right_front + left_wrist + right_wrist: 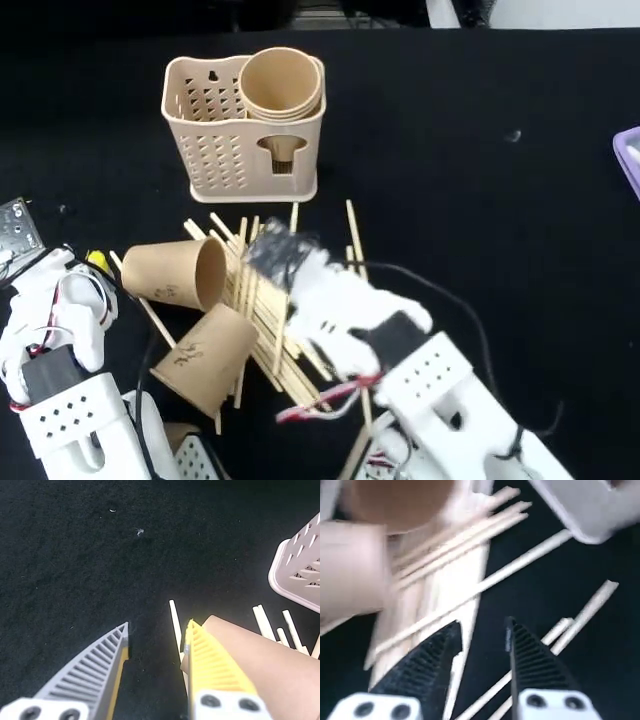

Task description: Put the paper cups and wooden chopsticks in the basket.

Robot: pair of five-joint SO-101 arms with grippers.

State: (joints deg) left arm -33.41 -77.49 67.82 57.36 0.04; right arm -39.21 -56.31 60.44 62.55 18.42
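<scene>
Lower the released right tool onto the wooden chopsticks heaped just in front of the basket, straddling one stick crosswise before clenching. Hold the released left tool beside the fallen paper cups.

dark scribbles sit on the upper lying cup and the lower lying cup; i cannot read them.
</scene>
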